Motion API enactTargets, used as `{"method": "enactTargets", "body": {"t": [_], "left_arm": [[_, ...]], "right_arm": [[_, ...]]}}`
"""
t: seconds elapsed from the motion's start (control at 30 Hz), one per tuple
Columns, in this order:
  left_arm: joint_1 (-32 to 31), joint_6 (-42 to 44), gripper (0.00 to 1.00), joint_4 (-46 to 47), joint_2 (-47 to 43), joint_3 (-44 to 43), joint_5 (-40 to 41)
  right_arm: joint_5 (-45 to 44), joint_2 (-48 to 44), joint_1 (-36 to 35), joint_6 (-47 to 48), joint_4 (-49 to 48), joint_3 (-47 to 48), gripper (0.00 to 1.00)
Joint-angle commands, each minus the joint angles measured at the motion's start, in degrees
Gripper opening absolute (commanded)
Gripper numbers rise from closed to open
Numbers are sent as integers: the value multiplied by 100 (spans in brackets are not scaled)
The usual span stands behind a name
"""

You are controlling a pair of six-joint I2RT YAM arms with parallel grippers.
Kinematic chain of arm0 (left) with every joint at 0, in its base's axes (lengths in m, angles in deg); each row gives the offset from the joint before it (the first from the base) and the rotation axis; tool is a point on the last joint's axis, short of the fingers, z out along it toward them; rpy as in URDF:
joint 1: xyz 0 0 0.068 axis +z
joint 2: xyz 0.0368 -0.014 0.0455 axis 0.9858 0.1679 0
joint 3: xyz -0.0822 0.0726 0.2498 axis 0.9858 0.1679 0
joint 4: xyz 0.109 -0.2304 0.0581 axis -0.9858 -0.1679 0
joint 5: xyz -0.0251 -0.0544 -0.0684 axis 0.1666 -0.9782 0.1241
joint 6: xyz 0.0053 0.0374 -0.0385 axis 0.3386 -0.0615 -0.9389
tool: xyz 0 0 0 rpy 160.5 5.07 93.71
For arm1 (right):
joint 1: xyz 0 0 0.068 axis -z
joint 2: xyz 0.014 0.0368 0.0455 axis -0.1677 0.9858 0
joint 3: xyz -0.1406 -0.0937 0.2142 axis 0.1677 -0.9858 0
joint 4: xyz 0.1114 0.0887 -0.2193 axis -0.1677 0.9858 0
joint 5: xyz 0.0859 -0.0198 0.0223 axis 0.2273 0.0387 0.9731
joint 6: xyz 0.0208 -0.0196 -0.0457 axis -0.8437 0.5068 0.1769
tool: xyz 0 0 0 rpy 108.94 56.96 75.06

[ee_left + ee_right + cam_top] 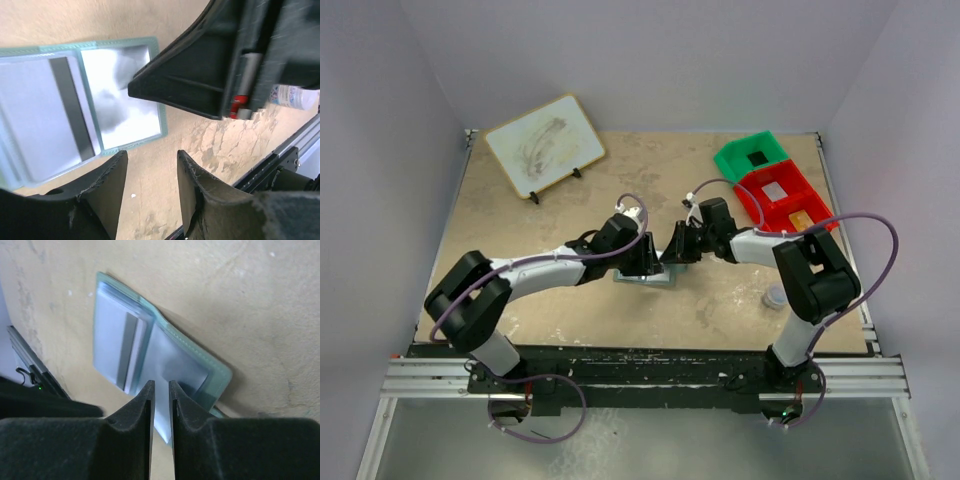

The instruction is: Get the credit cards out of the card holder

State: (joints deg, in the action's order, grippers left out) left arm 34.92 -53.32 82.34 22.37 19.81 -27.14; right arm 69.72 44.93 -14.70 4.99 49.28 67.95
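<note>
Black fingers of left gripper right up at the lens: spread apart, nothing btwn them, only bare tabletop in the gap. Poised just beside one edge of the grey-green, book-style card holder; can't tell if touching it.

Spotted from above: holder lying open & flat on the tan, scuffed table, approx mid-table, right btwn the two gripper heads. Pale blue-grey inner panels both facing up. Tucked in one panel, a pale grey card w/ a dark stripe down it. Other panel shiny w/ reflections, contents unclear.

Over to the black fingers of right gripper: nearly pressed together, just a thin slit left, tips low over the shiny panel. Can't tell whether anything is pinched in that slit.

Elsewhere: white rectangular board w/ a faint sketch, propped on a small stand, far left. Green plastic bin far right, red plastic bins in a row just near of it, small items inside. Small pale round container near right, by the right arm.
</note>
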Motion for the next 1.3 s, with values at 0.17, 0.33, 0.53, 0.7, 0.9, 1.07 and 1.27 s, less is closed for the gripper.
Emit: {"method": "enactTargets", "body": {"t": [0.17,0.33,0.53,0.7,0.9,1.07,1.27], "left_arm": [[85,460,48,-1036,-758,-20,1524],[120,381,48,-993,-459,-94,1400],[120,390,48,-946,-198,-124,1355],[121,349,46,-839,-48,-65,1236],[121,253,43,-614,-1,52,993],[124,214,42,-594,-54,128,994],[122,261,42,-808,-306,109,1408]], "right_arm": [[161,9,-16,77,-297,-302,21],[159,-64,-14,39,-363,-297,22],[412,-54,-24,-67,-617,-328,23],[535,-54,-32,-141,-728,-312,23],[731,-7,-127,-279,-951,-283,25],[727,154,-288,-361,-1033,-174,26],[561,317,-318,-568,-1165,-202,27]]}}
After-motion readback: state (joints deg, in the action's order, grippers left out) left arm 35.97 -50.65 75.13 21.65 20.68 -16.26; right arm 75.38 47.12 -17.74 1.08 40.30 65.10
